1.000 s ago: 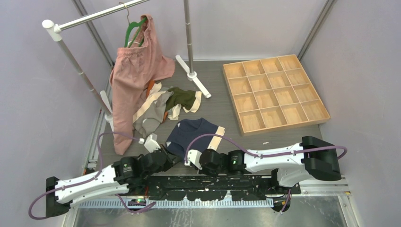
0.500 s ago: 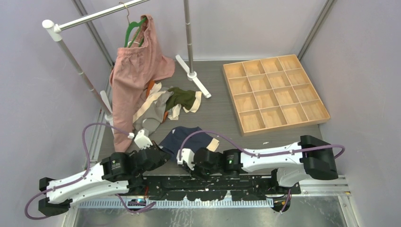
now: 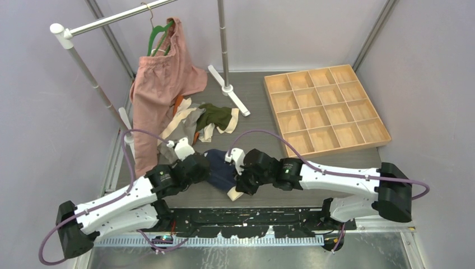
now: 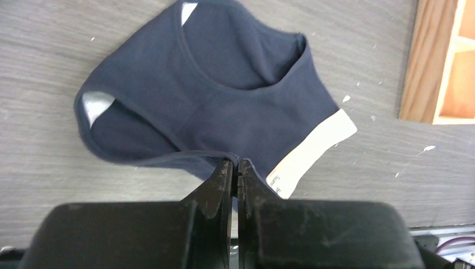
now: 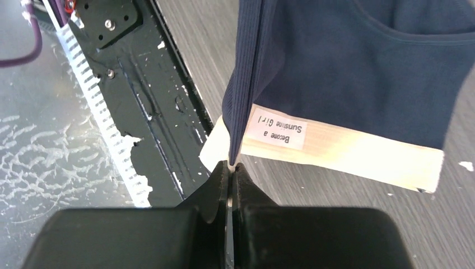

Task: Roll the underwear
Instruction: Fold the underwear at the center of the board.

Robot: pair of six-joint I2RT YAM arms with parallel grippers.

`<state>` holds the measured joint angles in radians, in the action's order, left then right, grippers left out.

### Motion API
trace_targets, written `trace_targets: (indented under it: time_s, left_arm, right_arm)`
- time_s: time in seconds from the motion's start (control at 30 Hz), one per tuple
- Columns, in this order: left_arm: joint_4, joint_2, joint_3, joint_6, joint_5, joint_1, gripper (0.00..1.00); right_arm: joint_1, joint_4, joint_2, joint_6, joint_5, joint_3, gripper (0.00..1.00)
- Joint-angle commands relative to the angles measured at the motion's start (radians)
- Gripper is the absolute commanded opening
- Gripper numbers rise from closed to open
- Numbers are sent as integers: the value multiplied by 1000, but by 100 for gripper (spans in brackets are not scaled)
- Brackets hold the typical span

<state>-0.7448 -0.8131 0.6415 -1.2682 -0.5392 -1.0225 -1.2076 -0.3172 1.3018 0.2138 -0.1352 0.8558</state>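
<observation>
Fingers of both arms sit low in the overhead frame, just above the arm bases, and each pair pinches the same navy underwear (image 3: pixel 221 172). The left fingers (image 4: pixel 222 182) are closed on a navy hem at the garment's near edge. The rest of the garment spreads away across the grey table (image 4: pixel 50 50), with its cream waistband (image 4: pixel 313 143) toward the right of that view. The right fingers (image 5: pixel 219 185) are clamped on a folded side edge beside the waistband, which carries a small printed label (image 5: pixel 280 127).

The fabric looks light, limp and stretchy. It is likely to sag and slip unless held by the firmer waistband or hems.

Farther up, left of centre, a pile of other briefs (image 3: pixel 196 120) lies below a pink garment (image 3: pixel 159 92) on a green hanger (image 3: pixel 158 35). A wooden divided tray (image 3: pixel 327 106) sits at upper right.
</observation>
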Motion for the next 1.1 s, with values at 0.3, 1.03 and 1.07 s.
trace_targets:
  time_s: [0.3, 1.03, 1.07]
  left_arm:
    - [360, -258, 102, 357, 194, 206, 1]
    - [565, -472, 79, 476, 226, 268, 1]
    - [574, -477, 76, 479, 229, 270, 0]
  right_arm:
    - [85, -164, -36, 33, 174, -6, 1]
    - [123, -122, 143, 48, 425, 29, 1]
    - [124, -116, 147, 48, 431, 27, 1]
